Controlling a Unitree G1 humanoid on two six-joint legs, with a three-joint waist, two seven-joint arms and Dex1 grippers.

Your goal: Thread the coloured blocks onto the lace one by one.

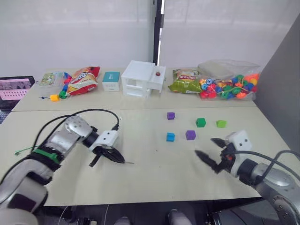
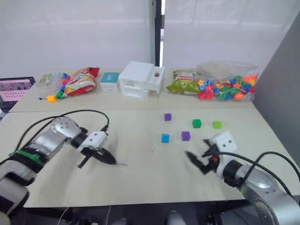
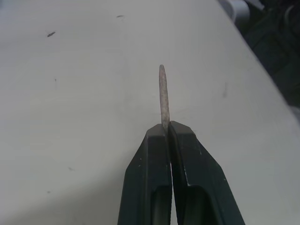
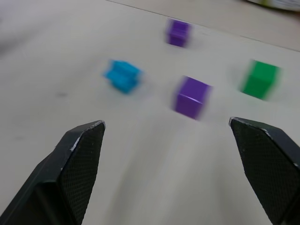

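Pale surface [image 1: 150, 178]; left tool [image 3: 166, 133] clamped on lace [image 3: 163, 93] tip, aimed for threading; right tool [image 4: 171, 154] spread wide, facing purple block [image 4: 191, 97].

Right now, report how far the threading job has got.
Done: the left gripper is shut on the lace's stiff tip, ready for threading. In hand: the right gripper is open, facing the nearer purple block. Left: everything else; all five loose blocks, including the blue block, lie unthreaded on the table.
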